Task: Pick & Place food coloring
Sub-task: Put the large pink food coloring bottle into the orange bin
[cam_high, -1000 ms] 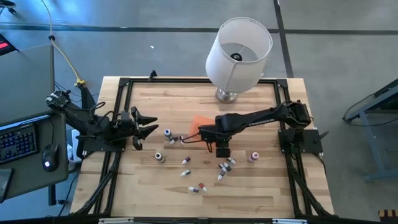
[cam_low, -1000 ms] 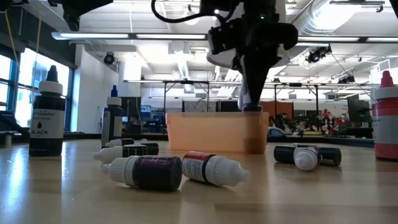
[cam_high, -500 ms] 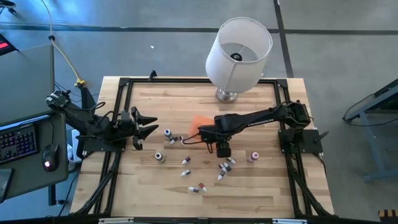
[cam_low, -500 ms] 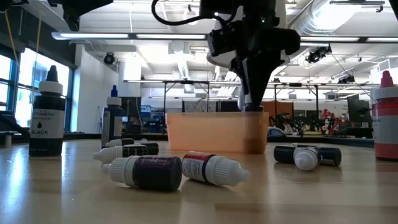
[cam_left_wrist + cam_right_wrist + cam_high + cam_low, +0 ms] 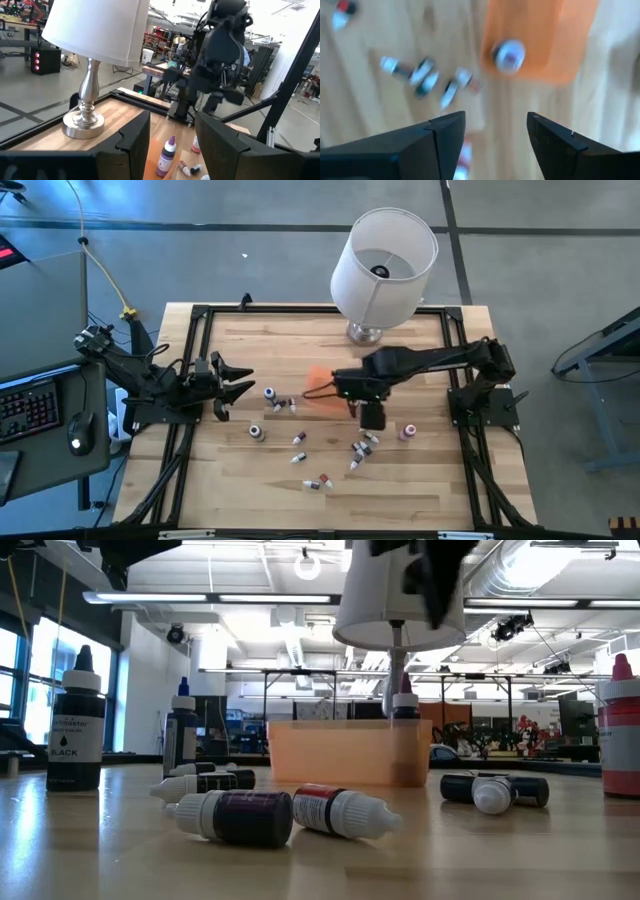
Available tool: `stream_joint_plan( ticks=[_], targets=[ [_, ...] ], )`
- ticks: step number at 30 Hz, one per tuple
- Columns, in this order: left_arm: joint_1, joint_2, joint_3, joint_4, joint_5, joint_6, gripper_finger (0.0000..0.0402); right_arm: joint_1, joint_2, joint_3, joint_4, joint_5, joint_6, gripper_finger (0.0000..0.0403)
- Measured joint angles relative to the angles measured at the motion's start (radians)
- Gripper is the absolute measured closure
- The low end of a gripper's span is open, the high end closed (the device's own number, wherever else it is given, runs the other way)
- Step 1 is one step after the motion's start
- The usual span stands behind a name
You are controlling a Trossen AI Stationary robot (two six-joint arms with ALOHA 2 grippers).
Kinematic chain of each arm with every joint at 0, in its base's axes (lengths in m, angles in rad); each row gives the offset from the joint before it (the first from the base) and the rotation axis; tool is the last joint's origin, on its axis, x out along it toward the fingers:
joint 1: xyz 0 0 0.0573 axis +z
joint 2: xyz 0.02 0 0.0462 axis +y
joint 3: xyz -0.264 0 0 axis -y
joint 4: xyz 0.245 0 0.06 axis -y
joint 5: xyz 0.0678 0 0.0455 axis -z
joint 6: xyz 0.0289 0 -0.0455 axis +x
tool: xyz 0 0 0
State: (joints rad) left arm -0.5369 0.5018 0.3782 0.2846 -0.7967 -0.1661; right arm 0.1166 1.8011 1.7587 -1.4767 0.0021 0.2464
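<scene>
While one bottle (image 5: 508,55) stands in the orange box (image 5: 540,35), the right hand (image 5: 495,132) hangs above, fingers wide.

wooden table (image 5: 420,480), translucent orange box (image 5: 345,750)

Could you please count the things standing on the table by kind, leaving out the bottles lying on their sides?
White-shaded table lamp with a silver base: 1
Small orange plastic box: 1
Upright food coloring bottles on the bare wood: 3
Upright food coloring bottle inside the box: 1
Total: 6
</scene>
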Motion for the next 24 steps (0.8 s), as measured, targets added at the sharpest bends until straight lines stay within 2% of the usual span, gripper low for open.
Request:
stream_joint_plan(
  ticks=[6,9,16,24],
  targets=[
    [0.0,0.0,0.0,-0.007,0.0,0.0,0.0245,0.109,-0.049,-0.081,-0.066,-0.097,0.168,0.0196],
    [0.0,0.0,0.0,-0.007,0.002,-0.018,0.0245,0.177,-0.073,-0.16,-0.056,-0.147,0.19,0.0197],
    [0.0,0.0,0.0,-0.025,0.002,-0.049,0.0245,0.29,-0.178,-0.404,0.115,-0.101,0.355,0.0199],
    [0.0,0.0,0.0,-0.026,0.003,-0.056,0.0245,0.267,-0.333,-0.605,0.162,-0.045,0.435,0.0198]
  ],
)
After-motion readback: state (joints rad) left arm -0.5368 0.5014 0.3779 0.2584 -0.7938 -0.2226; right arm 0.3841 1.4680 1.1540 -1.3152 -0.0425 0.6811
